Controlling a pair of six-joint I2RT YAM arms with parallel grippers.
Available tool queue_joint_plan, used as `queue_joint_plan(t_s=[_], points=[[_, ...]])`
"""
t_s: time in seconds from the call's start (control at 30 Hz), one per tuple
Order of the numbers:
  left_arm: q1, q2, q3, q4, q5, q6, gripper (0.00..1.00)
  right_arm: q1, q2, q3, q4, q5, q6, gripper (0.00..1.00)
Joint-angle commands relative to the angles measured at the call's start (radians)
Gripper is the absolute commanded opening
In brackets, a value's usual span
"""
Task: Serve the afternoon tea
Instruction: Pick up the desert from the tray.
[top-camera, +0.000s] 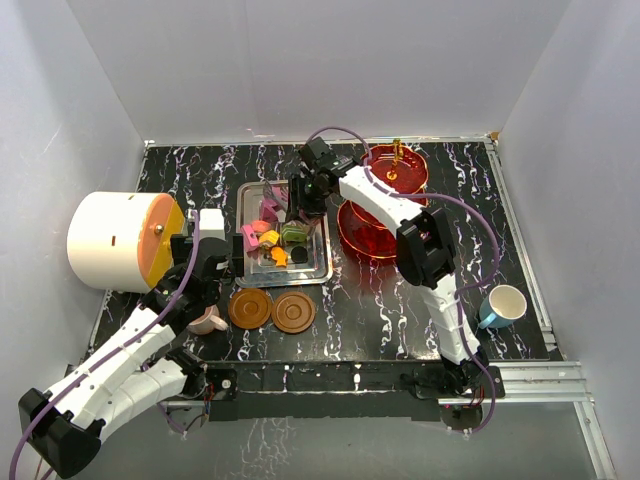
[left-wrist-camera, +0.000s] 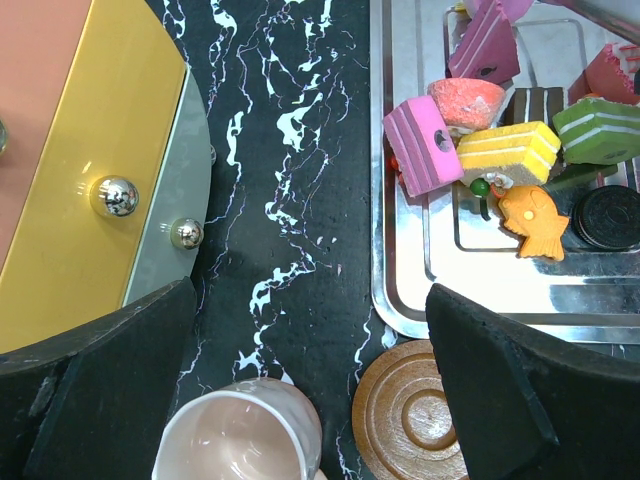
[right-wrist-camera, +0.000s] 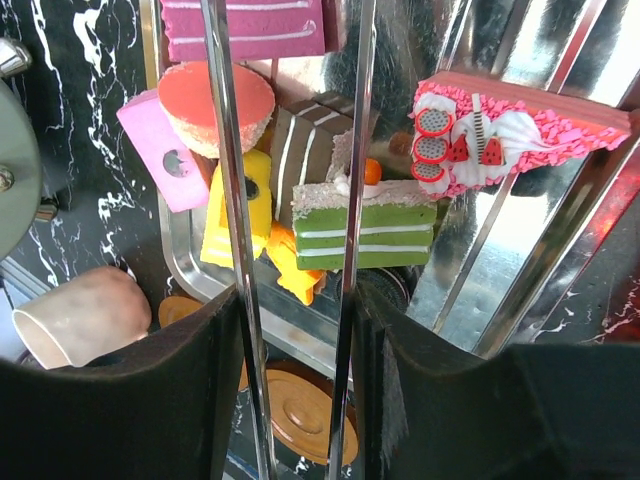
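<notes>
Tongs (right-wrist-camera: 230, 200) clamped in right end effector (right-wrist-camera: 295, 310) — left end effector (left-wrist-camera: 310, 300) agape beside tray (left-wrist-camera: 378, 200) edge

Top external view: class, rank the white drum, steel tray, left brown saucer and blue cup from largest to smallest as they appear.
1. white drum, narrowly; it stands taller, nearer the camera, so its lead over the tray is unsure.
2. steel tray.
3. left brown saucer and blue cup look alike; not ranked.

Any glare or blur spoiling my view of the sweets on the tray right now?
Right wrist: tray mirrors hard, and steel rods cross the sweets. Left wrist: sharp, mild glare on tray. Top external: sweets small but evenly lit.
</notes>
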Motion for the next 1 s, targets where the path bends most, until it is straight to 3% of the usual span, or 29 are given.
queue_joint_plan(t_s=[0.0,0.53,0.97], points=[[0.006,-0.005,0.004,0.011,-0.010,0.005,0.99,0.001,-0.042,-0.015,0.069,-0.050,0.000,0.39],[0.006,-0.004,0.005,0.015,-0.004,0.010,0.99,-0.004,-0.107,-0.044,0.119,-0.122,0.004,0.42],[0.006,-0.004,0.005,0.014,-0.009,0.008,0.99,-0.008,-0.096,-0.064,0.167,-0.133,0.033,0.24]])
